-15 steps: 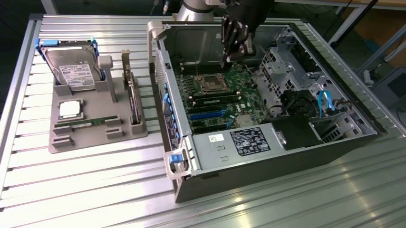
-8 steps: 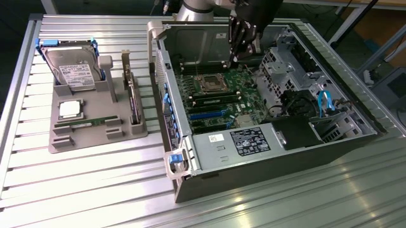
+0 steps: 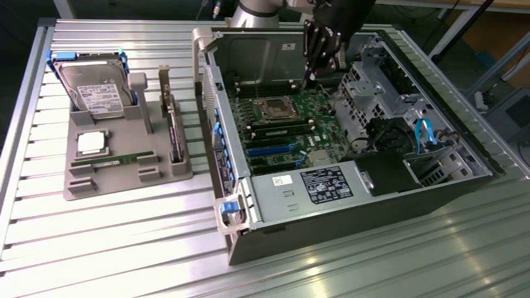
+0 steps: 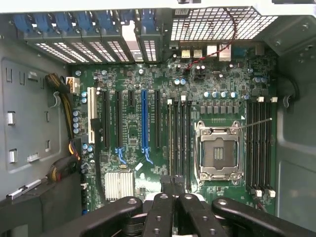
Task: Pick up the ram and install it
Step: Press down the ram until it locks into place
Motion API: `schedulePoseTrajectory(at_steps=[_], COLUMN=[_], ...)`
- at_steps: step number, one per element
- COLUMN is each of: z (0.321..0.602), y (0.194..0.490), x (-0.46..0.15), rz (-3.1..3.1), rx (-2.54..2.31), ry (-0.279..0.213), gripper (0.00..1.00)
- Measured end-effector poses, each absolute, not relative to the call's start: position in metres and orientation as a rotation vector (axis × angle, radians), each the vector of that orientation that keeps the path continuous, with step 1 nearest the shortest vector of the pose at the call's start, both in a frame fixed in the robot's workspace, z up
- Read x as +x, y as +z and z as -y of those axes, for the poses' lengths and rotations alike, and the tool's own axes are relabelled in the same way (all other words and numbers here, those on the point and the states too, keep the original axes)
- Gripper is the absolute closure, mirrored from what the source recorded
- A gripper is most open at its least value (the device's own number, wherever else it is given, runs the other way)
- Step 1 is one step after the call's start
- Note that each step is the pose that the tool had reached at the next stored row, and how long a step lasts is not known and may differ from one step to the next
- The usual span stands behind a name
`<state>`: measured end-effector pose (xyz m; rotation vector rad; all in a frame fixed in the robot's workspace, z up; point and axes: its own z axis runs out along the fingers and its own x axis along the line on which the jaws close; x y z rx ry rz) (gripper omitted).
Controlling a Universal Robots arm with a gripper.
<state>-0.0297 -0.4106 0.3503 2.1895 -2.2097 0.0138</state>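
One ram (image 3: 116, 160), a thin green stick, lies flat in the front slot of the grey parts tray (image 3: 91, 189) at the exterior view's left. My gripper (image 3: 309, 77) hangs inside the open computer case (image 3: 364, 205), above the far edge of the motherboard (image 4: 133, 133). In the wrist view its black fingertips (image 4: 166, 183) are pressed together, shut, and no stick shows between them. They point at the memory slots (image 4: 178, 143) beside the empty processor socket (image 4: 217, 150). A thin green strip (image 3: 277, 131) lies along those slots; I cannot tell whether it is a second ram.
The tray also holds a hard drive (image 3: 95, 90), a square silver processor chip (image 3: 91, 143) and an upright card (image 3: 172, 121). Case walls, a drive cage (image 3: 373, 87) and cables (image 4: 61, 106) ring the motherboard. A silver-grey power supply (image 3: 389, 171) sits at the near end.
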Motion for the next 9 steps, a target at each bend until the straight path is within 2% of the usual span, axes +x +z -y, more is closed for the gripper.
schedulePoseTrajectory(at_steps=[9], z=[0.4107], y=[0.3543], x=[-0.0297], rz=[2.21], rx=[2.19], ry=[0.014], gripper=[0.9])
